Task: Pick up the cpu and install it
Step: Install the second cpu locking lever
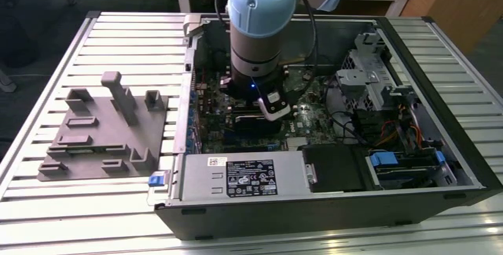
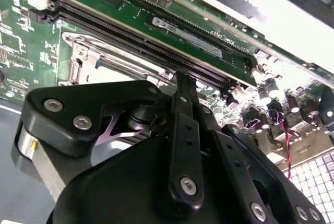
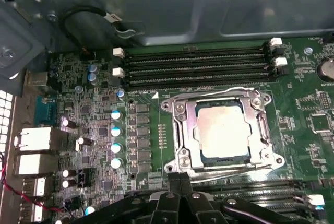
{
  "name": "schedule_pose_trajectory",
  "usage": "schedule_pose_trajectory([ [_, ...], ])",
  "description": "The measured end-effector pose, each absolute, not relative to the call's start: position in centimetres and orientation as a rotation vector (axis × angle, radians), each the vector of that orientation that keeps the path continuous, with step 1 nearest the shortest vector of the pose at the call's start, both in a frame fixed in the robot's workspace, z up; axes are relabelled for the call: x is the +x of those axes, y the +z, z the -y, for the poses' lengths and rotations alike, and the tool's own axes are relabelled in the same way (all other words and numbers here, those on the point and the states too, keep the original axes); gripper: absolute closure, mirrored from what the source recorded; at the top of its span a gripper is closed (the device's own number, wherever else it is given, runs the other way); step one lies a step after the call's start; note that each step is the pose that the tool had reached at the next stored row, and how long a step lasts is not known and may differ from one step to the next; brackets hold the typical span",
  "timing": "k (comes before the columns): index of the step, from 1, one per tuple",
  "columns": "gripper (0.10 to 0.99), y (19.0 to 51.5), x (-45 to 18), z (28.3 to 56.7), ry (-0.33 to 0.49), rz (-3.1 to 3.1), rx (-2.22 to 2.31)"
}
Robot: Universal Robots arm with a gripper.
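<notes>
The small square silver-topped cpu (image 3: 221, 131) sits in the metal socket frame (image 3: 179, 130); my end effector (image 3: 180, 178) hovers beside it, fingers together, empty.

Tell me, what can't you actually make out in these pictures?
- Exterior view: the arm hides the socket area of the motherboard.
- First wrist view: the cpu lies inside the socket frame; whether it is fully seated cannot be told. The hand is cut off by the edge.
- Second wrist view: the hand's own black body covers the socket.
</notes>
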State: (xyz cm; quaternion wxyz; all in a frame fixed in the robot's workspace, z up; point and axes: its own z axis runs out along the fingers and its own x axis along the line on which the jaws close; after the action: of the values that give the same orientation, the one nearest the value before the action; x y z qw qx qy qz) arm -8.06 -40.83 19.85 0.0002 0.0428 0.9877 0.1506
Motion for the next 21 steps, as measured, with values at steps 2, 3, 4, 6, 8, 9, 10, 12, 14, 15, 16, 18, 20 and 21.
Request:
schedule_pose_trajectory([
  [2, 0.980, 19.7, -8.2, 40.8, 0.480, -3.102, 0.133],
  [3, 0.980, 19.6, -8.2, 40.8, 0.482, -3.102, 0.132],
  [4, 0.980, 19.5, -8.3, 40.8, 0.484, -3.102, 0.131],
  [6, 0.980, 19.4, -8.4, 40.8, 0.490, -3.101, 0.130],
  [8, 0.980, 19.3, -8.5, 40.7, 0.499, -3.100, 0.128],
  [9, 0.980, 19.3, -8.5, 40.7, 0.504, -3.099, 0.127],
  [10, 0.980, 19.2, -8.5, 40.7, 0.508, -3.099, 0.127],
  [12, 0.980, 19.1, -8.5, 40.6, 0.514, -3.098, 0.125],
  [14, 0.980, 19.1, -8.5, 40.5, 0.519, -3.098, 0.124],
  [15, 0.980, 19.0, -8.5, 40.4, 0.520, -3.098, 0.124],
  [16, 0.980, 19.0, -8.5, 40.4, 0.520, -3.098, 0.123],
  [18, 0.980, 18.9, -8.6, 40.4, 0.520, -3.098, 0.120],
  [20, 0.980, 18.7, -8.6, 40.4, 0.520, -3.099, 0.118],
  [21, 0.980, 18.7, -8.6, 40.4, 0.520, -3.099, 0.117],
])
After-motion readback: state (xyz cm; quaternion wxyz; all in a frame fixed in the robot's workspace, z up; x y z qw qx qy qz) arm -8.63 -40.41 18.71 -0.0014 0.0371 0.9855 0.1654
